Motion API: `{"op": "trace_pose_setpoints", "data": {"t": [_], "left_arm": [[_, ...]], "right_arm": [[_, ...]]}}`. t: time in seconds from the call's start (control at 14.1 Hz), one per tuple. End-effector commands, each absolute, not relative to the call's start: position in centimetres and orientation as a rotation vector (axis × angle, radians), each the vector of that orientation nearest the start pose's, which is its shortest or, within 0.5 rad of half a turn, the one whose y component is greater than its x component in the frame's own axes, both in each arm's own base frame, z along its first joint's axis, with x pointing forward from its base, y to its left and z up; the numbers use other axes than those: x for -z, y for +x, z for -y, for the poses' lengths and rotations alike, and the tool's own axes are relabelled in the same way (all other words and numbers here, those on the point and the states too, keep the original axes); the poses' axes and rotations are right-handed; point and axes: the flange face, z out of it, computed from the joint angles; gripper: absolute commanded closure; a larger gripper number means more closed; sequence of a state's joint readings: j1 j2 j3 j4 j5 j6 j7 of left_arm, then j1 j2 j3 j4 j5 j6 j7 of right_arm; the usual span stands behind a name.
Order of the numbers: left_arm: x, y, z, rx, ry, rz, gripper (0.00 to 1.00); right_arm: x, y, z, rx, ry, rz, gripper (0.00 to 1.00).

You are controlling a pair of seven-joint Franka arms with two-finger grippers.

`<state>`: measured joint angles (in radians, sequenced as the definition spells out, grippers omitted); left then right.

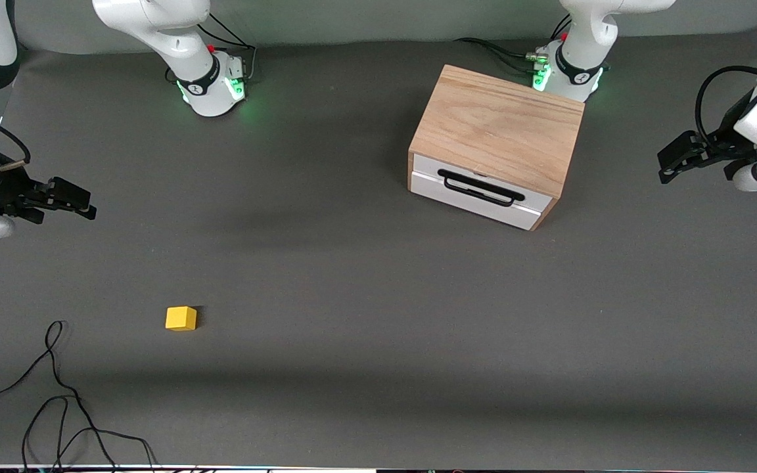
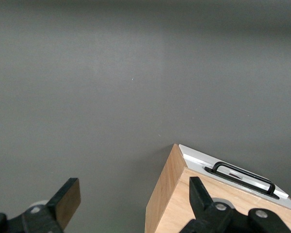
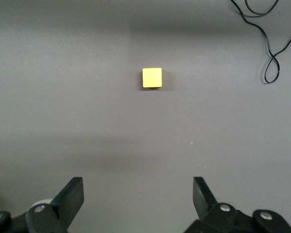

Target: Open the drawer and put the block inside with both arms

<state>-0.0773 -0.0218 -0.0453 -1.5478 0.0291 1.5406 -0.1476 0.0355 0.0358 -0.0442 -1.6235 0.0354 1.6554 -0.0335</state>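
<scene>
The light-oak box stands near the left arm's base, with its white drawer front and black wire handle shut. The box and handle also show in the left wrist view. The yellow block lies on the mat toward the right arm's end and shows in the right wrist view. My left gripper is open and empty over the mat beside the box. My right gripper is open and empty over the mat, apart from the block.
A loose black cable lies on the dark grey mat at the right arm's end, nearer to the front camera than the block; it shows in the right wrist view. Both green-lit arm bases stand along the table's back edge.
</scene>
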Motion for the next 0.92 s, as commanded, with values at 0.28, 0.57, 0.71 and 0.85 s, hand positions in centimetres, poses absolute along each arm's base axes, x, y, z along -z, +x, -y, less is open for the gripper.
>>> {"op": "trace_pose_setpoints", "data": {"t": [0.28,0.57,0.71,0.85], "left_arm": [[-64.7,53.7,6.3,0.023,-3.111,0.014,0.00],[-64.6,53.7,6.4,0.018,-3.111,0.026,0.00],[-64.6,53.7,6.5,0.016,-3.110,0.026,0.00],[-64.5,53.7,6.6,0.014,-3.110,0.021,0.00]], "right_arm": [[-58.6,57.7,-0.1,0.005,-3.092,0.052,0.00],[-58.6,57.8,-0.1,0.014,-3.093,0.052,0.00],[-58.2,57.8,-0.1,0.002,-3.093,0.052,0.00],[-57.6,58.1,-0.1,-0.007,-3.095,0.054,0.00]]}}
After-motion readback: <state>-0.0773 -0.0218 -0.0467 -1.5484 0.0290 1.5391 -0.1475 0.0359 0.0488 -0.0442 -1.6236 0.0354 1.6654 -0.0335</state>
